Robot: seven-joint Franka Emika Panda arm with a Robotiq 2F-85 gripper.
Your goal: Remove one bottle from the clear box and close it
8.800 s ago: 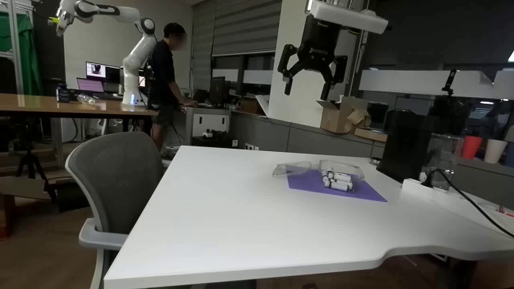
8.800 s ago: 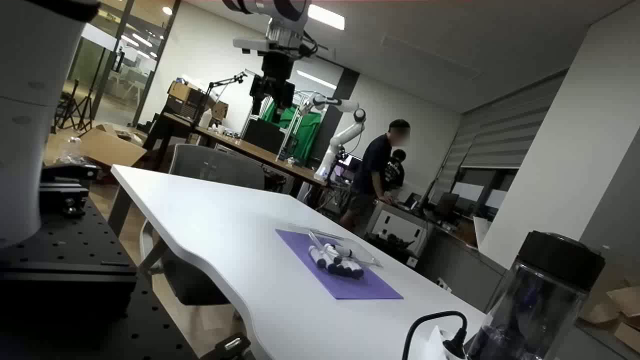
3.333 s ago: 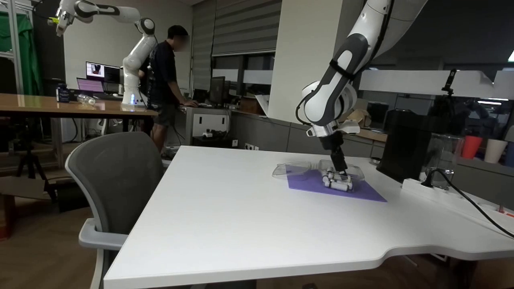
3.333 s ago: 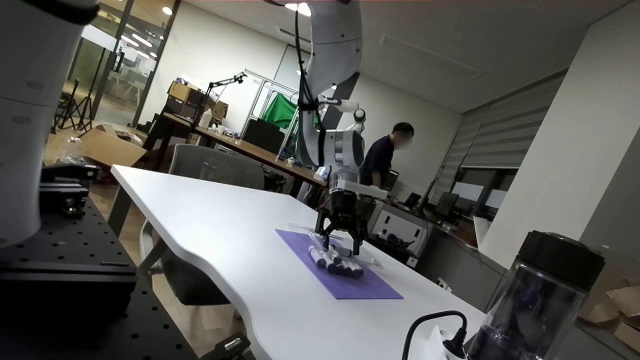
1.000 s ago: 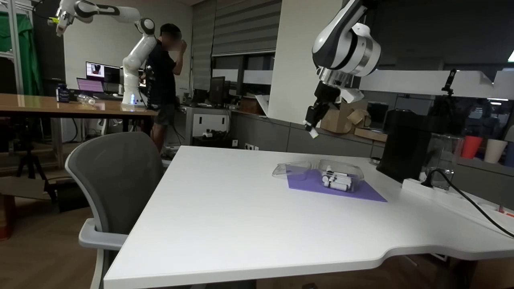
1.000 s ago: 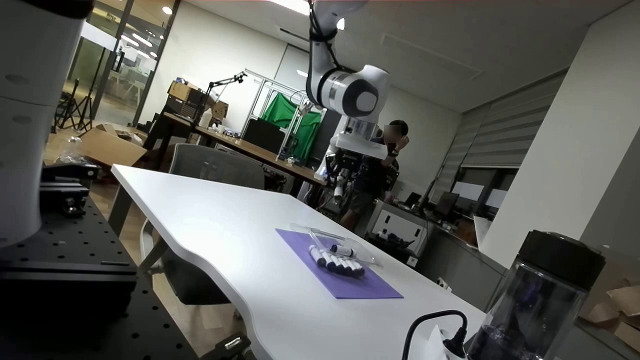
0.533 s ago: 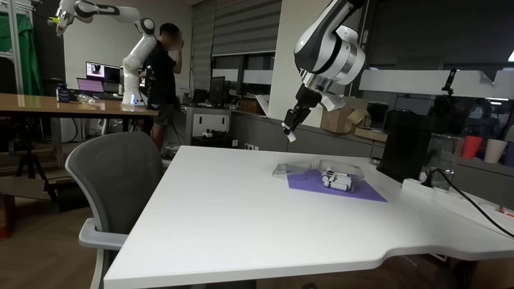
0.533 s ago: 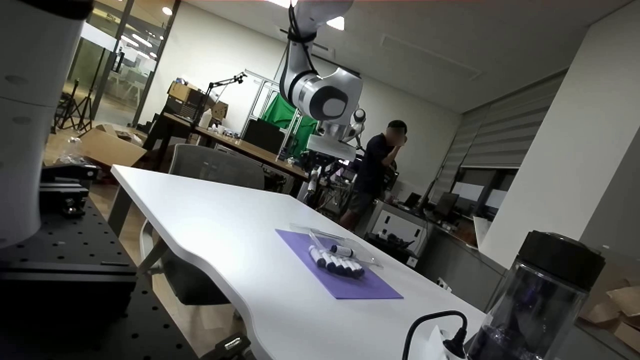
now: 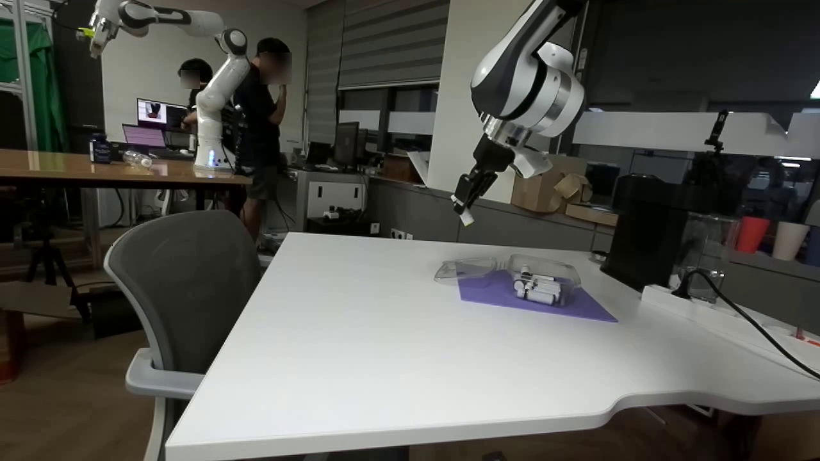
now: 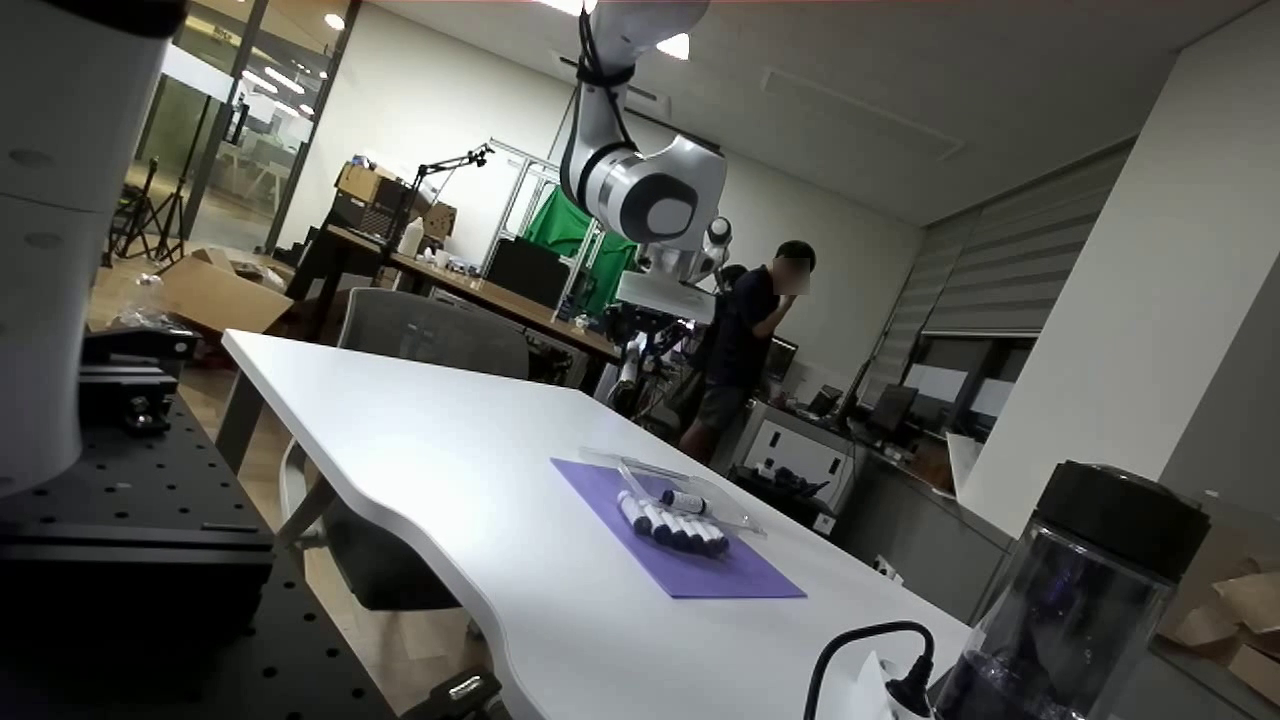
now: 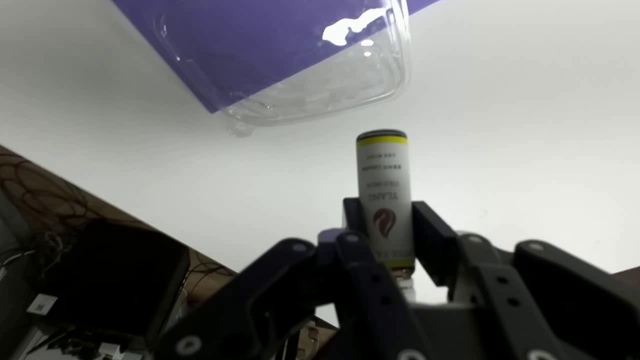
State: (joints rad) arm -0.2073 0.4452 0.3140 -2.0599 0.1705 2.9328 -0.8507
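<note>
Box (image 9: pixel 569 274): low, clear, its top uncovered; set on the purple mat (image 9: pixel 592 312), which lies on the white table (image 9: pixel 384 333).
Contents of box: white bottles (image 10: pixel 632 506), visible through the wall. In an exterior view they form a row, side by side, dark ends toward the camera; one crosswise bottle (image 10: pixel 686 502) lies across the line of the row. Whether it rests on the others or behind them cannot be told.
Lid (image 9: pixel 471 269): clear, lying beside the box, partly over the mat, one end reaching past the mat's corner onto the table. In the wrist view, glare crosses it.
Closing: not yet done.
Gripper (image 11: pixel 386 220): raised above the table, jaws drawn in to the width of one bottle, a finger pressed to each side.
Held bottle (image 11: pixel 383 185): in the air, out of the box. The half nearer the palm is gripped; the other projects. White label, yellow bands, red emblem, dark rim at the projecting end. In both exterior views it points downward.
Flask (image 10: pixel 1065 610): clear wall, black cap; lower part dark, contents uncertain.
Cups: red cup (image 9: pixel 752 235) and cream cup (image 9: pixel 790 241), side by side; insides hidden.
Carton (image 9: pixel 537 191): brown, crumpled paper (image 9: pixel 573 187) just beside it; inside hidden.
</note>
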